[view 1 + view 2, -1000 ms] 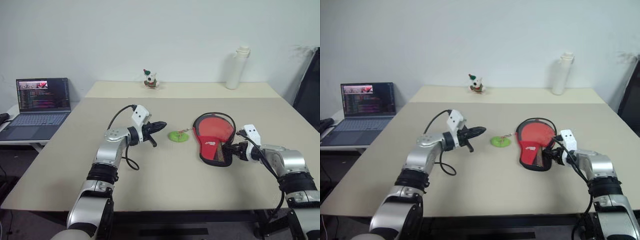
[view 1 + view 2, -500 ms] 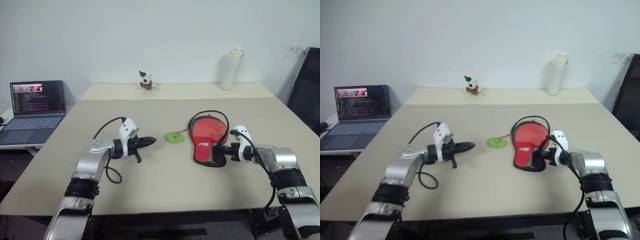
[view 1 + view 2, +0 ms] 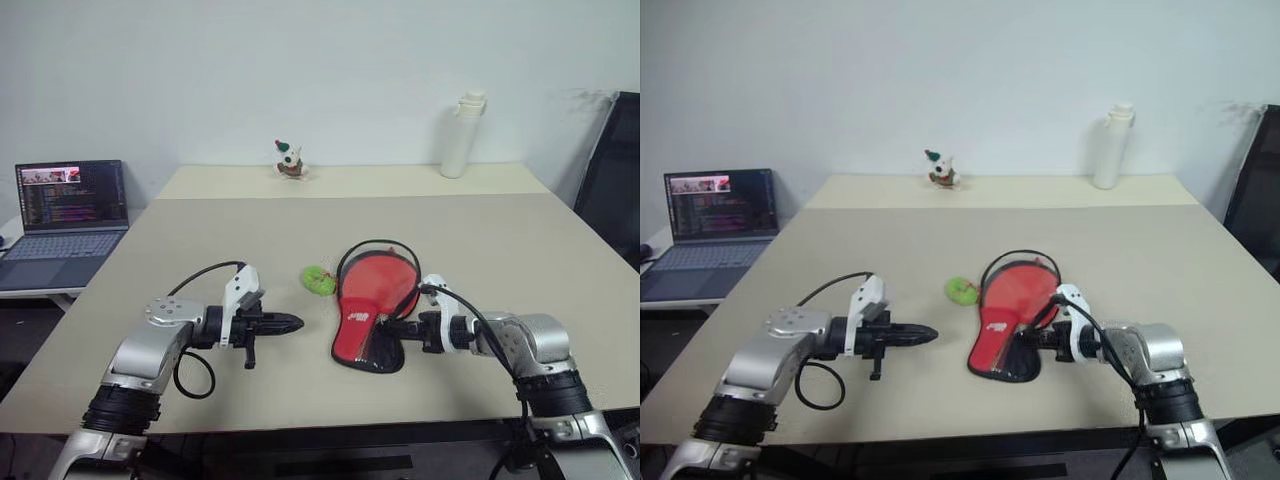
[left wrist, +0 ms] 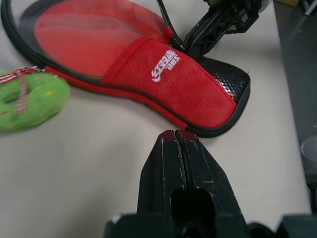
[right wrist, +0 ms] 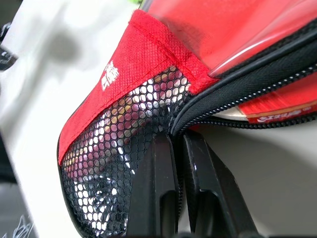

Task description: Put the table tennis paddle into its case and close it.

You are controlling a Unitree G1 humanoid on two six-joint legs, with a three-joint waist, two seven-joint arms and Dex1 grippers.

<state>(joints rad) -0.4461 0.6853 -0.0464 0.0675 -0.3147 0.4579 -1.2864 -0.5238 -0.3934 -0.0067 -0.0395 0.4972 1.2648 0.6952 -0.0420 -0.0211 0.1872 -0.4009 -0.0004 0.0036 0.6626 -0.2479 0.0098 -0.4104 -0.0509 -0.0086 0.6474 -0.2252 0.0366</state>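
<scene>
The case (image 3: 366, 300) lies flat on the table (image 3: 480, 240), red side up, its black mesh pocket (image 5: 119, 168) at the near end and its zip partly open. My right gripper (image 3: 387, 327) is shut on the zipped edge beside the mesh (image 5: 173, 135). The table tennis paddle is mostly hidden inside the case; a red-and-white strip (image 5: 277, 111) shows in the zip gap. My left gripper (image 3: 293, 323) is shut and holds nothing. It hovers just left of the case, pointing at it, its closed tips (image 4: 174, 135) a short way from the case's black rim (image 4: 218, 130).
A green soft tag (image 3: 320, 280) on a red-white cord lies at the case's far left edge. At the table's back stand a white bottle (image 3: 458, 135) and a small toy figure (image 3: 289, 160). An open laptop (image 3: 65, 205) sits on a side table to the left.
My right gripper closed on the case and dragged it left and nearer, the green tag trailing along. My left gripper drew back and sank. The camera also shifted.
</scene>
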